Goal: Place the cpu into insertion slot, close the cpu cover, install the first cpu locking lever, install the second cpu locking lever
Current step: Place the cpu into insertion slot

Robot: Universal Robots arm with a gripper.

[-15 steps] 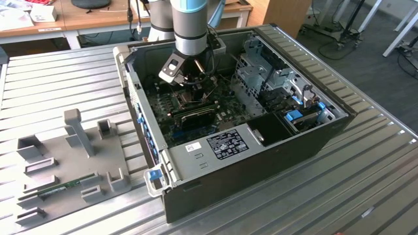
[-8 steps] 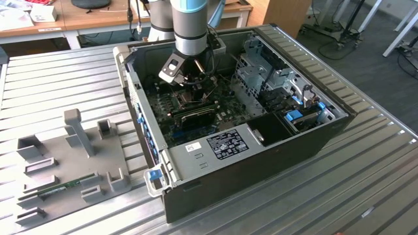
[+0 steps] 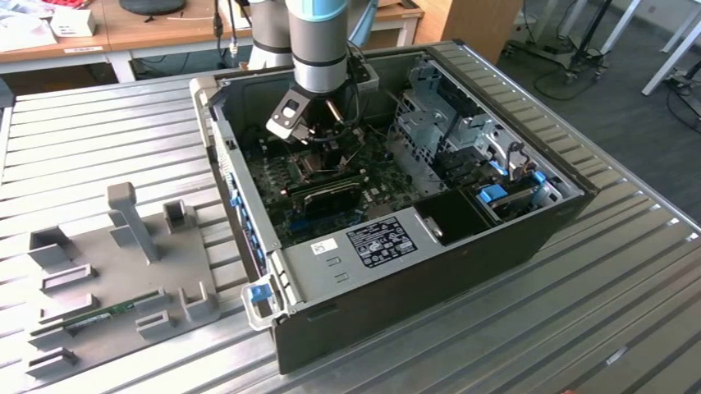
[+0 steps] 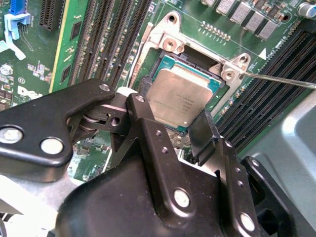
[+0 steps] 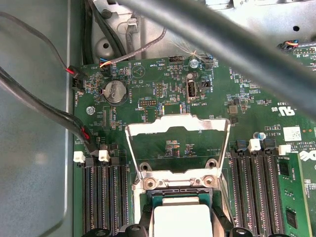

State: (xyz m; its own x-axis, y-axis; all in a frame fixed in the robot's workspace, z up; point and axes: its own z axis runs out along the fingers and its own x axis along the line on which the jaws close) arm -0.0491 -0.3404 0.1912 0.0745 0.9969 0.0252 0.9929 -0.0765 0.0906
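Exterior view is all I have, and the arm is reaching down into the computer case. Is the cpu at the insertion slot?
Observer: Yes. In the second wrist view the cpu sits over the insertion slot, with the gripper right at it.
Operator: Is the cpu cover down on it?
Observer: No. In the first wrist view the cpu cover stands open, tipped up off the slot.
Operator: Can you see a locking lever?
Observer: Yes, one. In the second wrist view a thin locking lever juts out from a corner of the slot, across the black memory slots.
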